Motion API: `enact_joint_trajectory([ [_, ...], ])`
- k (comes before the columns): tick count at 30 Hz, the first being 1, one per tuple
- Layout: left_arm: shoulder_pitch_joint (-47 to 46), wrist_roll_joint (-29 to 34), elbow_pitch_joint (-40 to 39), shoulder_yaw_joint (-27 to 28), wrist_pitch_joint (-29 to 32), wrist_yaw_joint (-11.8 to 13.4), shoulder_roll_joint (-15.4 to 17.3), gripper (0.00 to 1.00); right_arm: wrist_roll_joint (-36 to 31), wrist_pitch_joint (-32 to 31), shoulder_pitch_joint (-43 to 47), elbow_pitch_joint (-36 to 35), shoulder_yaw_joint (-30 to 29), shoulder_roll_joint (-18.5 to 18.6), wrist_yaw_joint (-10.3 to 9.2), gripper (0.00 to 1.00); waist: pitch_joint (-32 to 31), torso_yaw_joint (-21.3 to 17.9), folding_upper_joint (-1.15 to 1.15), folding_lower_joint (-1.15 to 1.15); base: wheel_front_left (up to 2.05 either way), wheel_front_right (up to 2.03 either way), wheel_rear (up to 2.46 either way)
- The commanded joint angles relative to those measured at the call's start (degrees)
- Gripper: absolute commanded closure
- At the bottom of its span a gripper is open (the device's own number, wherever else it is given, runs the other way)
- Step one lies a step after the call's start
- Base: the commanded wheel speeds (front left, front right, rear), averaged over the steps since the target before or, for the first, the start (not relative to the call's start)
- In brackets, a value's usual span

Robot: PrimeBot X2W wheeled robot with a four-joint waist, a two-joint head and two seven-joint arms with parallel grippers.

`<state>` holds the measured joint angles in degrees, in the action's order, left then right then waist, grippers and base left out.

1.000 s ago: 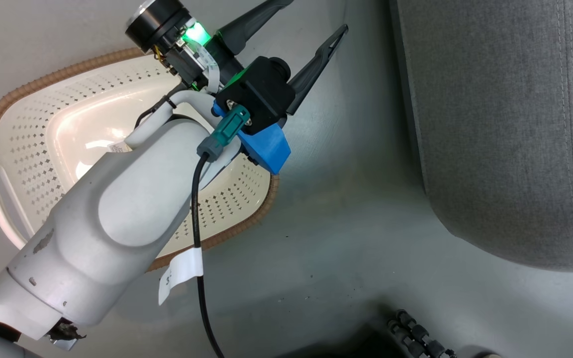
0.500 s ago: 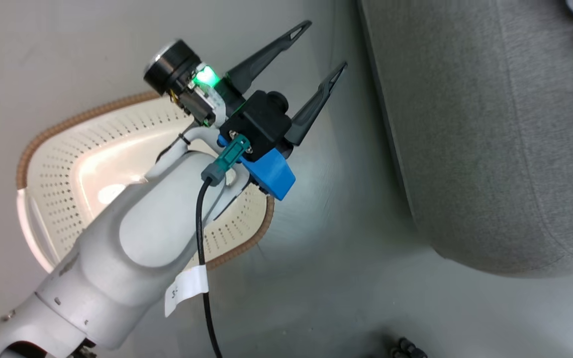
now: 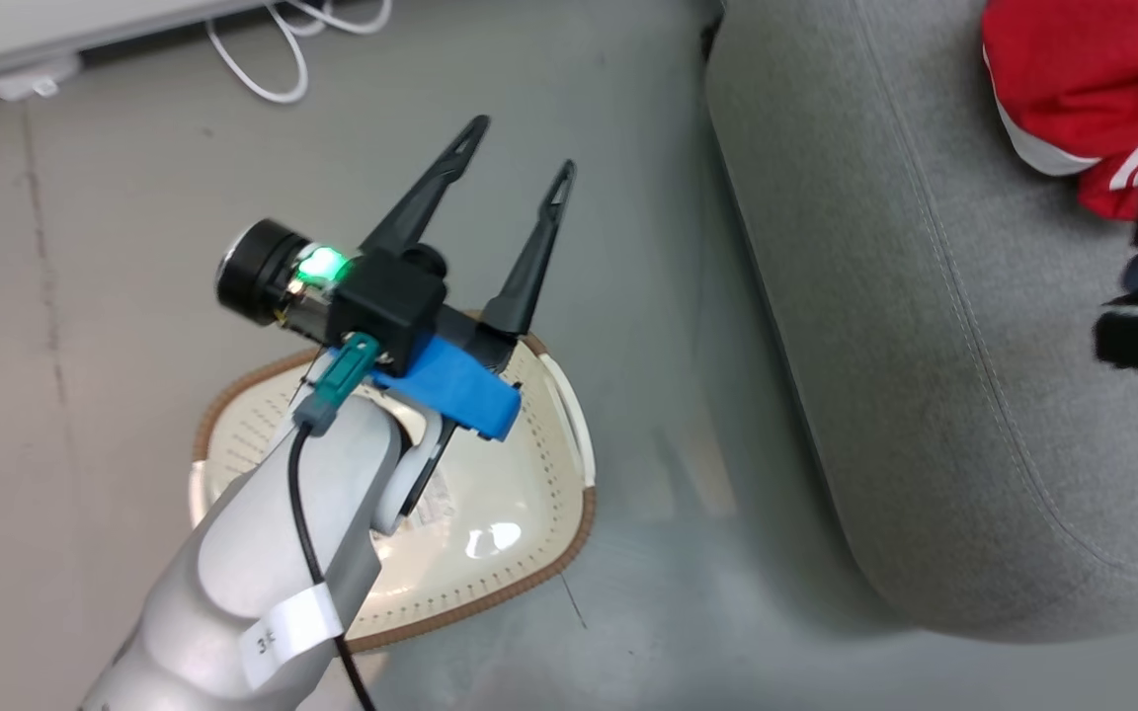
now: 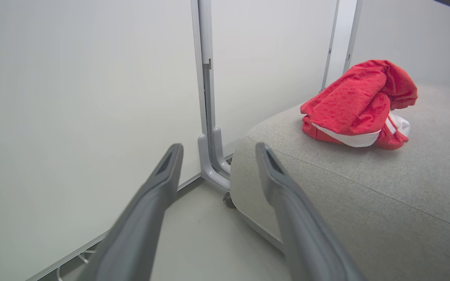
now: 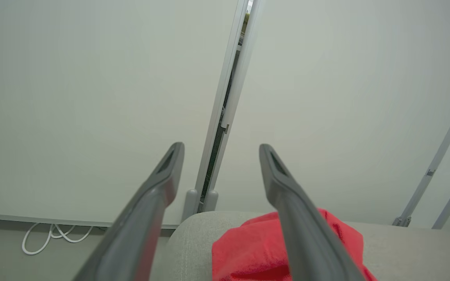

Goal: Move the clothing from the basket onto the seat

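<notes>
I am watching my left gripper (image 3: 522,144) hanging with its two fingers spread above the one basket (image 3: 569,538) sitting on the floor (image 3: 688,395). My right gripper (image 5: 221,147) is standing spread too, just above the clothing (image 4: 358,101), which is lying as one red, white-trimmed bundle on the single grey seat (image 4: 365,187).

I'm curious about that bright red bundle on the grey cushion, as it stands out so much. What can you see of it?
The clothing is a crumpled heap of soft, bright red fabric with a white trimmed edge and white stripes showing low on one side. It lies bunched rather than folded, on top of the light grey seat, which carries its weight. The right hand, open with nothing between its fingers, hangs just over the heap. I cannot tell whether a finger brushes the fabric.
</notes>
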<state>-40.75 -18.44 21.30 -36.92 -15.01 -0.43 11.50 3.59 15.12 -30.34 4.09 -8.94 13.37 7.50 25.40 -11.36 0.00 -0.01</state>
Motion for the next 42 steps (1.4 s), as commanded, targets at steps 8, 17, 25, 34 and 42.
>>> enact_joint_trajectory([
  [8, 10.28, 1.85, -3.14, 10.9, -0.19, 0.89, -0.75, 0.0, 1.67, 0.04, 4.93, 1.32, 7.38, -3.08, -0.01, 0.0, -9.47, 7.23, 0.0, 0.01, 0.0, 0.0, 0.0],
  [17, 19.47, 4.36, -4.65, 20.6, -0.2, -0.02, -2.37, 0.0, 2.52, 0.04, 10.53, 3.66, 9.72, -5.09, -0.01, 0.0, -14.79, 9.87, 0.0, 0.01, 0.0, 0.0, 0.0],
  [25, 26.98, 7.34, -5.26, 27.23, -0.2, -1.93, -4.82, 0.0, 3.53, 0.04, 16.36, 5.49, 9.08, -6.59, -0.01, 0.0, -18.62, 11.31, 0.0, 0.01, 0.0, 0.0, 0.0],
  [34, 31.95, 10.02, -5.48, 31.71, -0.2, -3.97, -6.84, 0.0, 4.08, 0.04, 21.12, 6.98, 7.62, -8.2, -0.01, 0.0, -20.9, 12.15, 0.0, 0.01, 0.0, 0.0, 0.0],
  [42, 34.25, 10.87, -5.76, 34.56, -0.2, -4.67, -7.97, 0.0, 4.44, 0.04, 24.86, 8.1, 6.99, -9.37, -0.01, 0.0, -22.64, 12.89, 0.0, 0.01, 0.0, 0.0, 0.0],
])
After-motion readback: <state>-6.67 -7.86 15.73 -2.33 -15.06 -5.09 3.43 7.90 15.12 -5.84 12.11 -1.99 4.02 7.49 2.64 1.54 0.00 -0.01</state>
